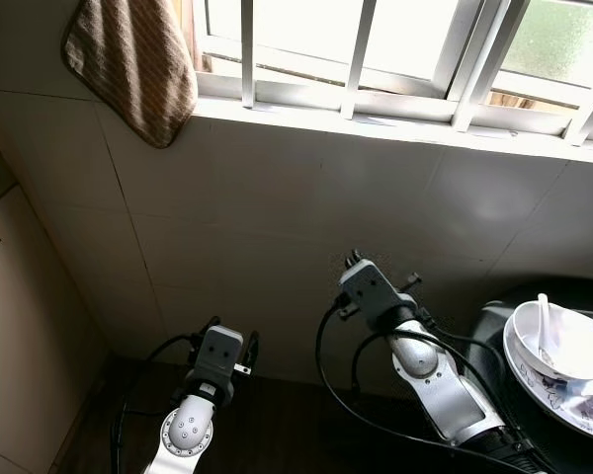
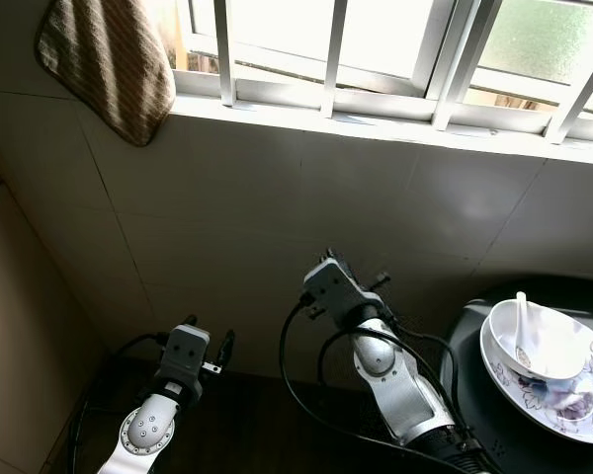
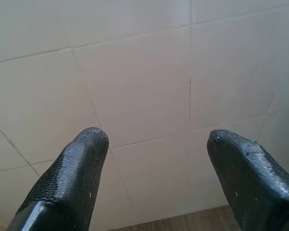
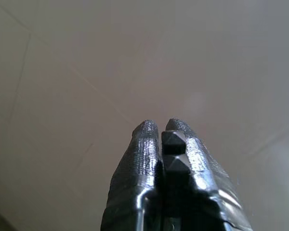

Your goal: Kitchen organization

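Your left gripper gapes wide at the wall; right gripper pinched empty, spoon in bowl points wallward.

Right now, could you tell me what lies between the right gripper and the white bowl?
In the left eye view, only tiled wall and black cables separate the right gripper from the white bowl.

A brown cloth with fine darker stripes hangs at the far left beside the white-barred window frame. The tiled wall is plain cream with thin grey grout lines. At the near right, a white bowl holding a white spoon sits on a white plate with purple floral print, over a black surface.
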Robot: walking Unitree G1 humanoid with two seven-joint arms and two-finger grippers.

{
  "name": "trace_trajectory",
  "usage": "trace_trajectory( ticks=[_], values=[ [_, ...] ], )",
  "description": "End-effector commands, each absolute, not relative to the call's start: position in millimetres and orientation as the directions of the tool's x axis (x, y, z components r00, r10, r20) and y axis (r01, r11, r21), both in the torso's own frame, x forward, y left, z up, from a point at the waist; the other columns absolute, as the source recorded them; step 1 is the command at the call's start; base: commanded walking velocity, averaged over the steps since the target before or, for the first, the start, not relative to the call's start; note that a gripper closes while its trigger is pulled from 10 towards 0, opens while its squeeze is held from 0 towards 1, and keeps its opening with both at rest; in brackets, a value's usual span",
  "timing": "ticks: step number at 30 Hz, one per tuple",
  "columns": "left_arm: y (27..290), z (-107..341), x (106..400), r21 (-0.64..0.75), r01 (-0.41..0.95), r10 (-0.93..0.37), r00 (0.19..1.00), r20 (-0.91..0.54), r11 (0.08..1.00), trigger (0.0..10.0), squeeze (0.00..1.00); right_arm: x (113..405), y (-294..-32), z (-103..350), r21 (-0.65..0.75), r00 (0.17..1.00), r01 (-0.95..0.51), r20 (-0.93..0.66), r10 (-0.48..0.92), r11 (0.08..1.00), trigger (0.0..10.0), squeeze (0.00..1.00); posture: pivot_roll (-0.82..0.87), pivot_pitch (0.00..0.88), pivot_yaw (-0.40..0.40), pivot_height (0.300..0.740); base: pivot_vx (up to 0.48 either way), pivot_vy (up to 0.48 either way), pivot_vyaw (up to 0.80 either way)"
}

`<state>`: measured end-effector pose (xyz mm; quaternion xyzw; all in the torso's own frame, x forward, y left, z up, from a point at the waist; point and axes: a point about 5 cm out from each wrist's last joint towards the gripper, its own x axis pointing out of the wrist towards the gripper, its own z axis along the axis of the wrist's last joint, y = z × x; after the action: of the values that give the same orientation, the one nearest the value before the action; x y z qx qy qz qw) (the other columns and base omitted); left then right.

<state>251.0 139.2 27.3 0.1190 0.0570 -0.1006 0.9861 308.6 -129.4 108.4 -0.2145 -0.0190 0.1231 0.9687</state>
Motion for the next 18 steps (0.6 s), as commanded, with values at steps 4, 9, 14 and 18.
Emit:
trace_trajectory(
  ticks=[4, 9, 14, 18],
  values=[
    [139.6, 25.7, 248.8, 0.220, 0.219, -0.191, 0.972, -0.140, 0.951, 10.0, 0.00, 302.8, -134.3, 95.9, -0.231, 0.959, -0.281, -0.036, 0.281, 0.932, 0.0, 0.00, 0.04, 0.000, -0.080, 0.740, 0.000, 0.000, 0.80],
    [141.1, 26.5, 248.7, 0.224, 0.217, -0.190, 0.972, -0.135, 0.950, 10.0, 0.00, 296.8, -139.8, 87.5, -0.111, 0.956, -0.293, -0.035, 0.291, 0.950, 0.0, 0.00, 0.04, 0.000, -0.078, 0.740, 0.000, 0.000, 0.80],
    [142.5, 27.4, 248.6, 0.233, 0.215, -0.189, 0.973, -0.131, 0.948, 10.0, 0.00, 294.6, -148.4, 76.7, -0.062, 0.961, -0.274, -0.049, 0.271, 0.960, 0.0, 0.00, 0.04, 0.000, -0.074, 0.740, 0.000, 0.000, 0.80],
    [143.1, 29.4, 249.0, 0.263, 0.212, -0.185, 0.975, -0.123, 0.941, 10.0, 0.00, 293.7, -147.4, 75.2, -0.056, 0.959, -0.282, -0.046, 0.279, 0.958, 0.0, 0.00, 0.04, 0.000, -0.073, 0.740, 0.000, 0.000, 0.80]
  ],
)
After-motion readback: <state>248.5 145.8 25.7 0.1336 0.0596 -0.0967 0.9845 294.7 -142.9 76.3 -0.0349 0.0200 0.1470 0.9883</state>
